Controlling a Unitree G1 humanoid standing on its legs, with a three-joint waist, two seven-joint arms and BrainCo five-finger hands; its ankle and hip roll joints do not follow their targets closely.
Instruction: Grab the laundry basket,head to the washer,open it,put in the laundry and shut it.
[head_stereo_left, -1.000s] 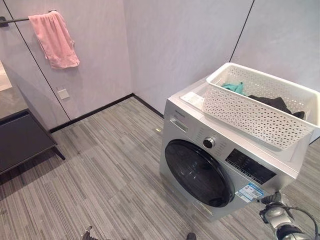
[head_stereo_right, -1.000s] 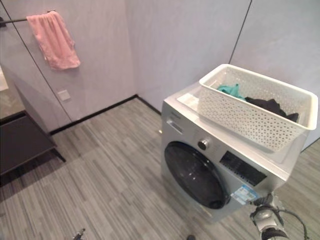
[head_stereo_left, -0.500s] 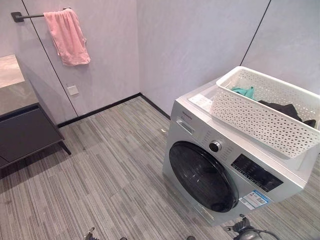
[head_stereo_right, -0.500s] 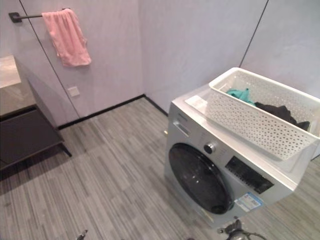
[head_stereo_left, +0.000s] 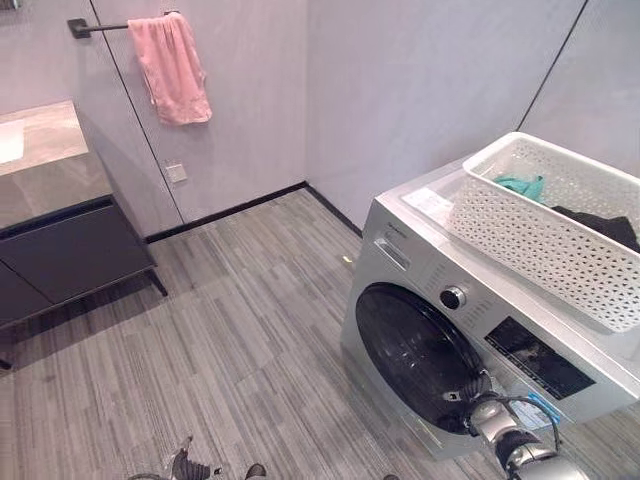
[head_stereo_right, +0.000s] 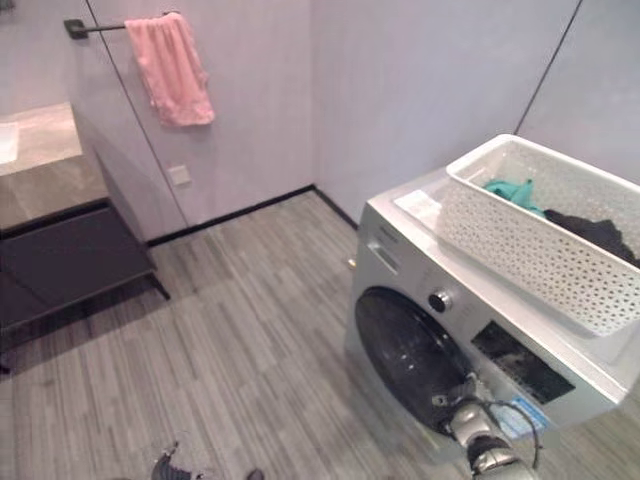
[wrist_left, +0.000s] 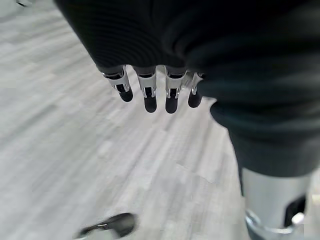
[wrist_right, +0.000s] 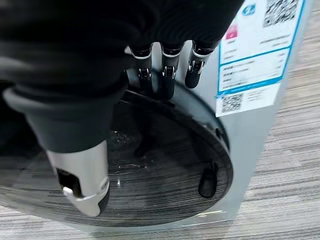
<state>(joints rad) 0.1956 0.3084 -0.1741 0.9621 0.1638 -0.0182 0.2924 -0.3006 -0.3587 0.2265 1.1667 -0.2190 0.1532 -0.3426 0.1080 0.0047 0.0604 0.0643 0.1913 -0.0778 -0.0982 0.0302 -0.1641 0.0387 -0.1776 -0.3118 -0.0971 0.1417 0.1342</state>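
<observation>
Door-opening step: the right hand (wrist_right: 165, 75), fingers loosely extended and grasping nothing, seemingly touches the washer (head_stereo_left: 420, 260) door's (wrist_right: 165, 165) rim; next, hook and pull.

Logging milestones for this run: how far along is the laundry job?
Done: the laundry basket sits on top of the washer, clothes inside. In hand: the right hand is open, fingertips at the rim of the closed door. The left hand hangs open over the floor. Left: open the door, load, shut.
</observation>
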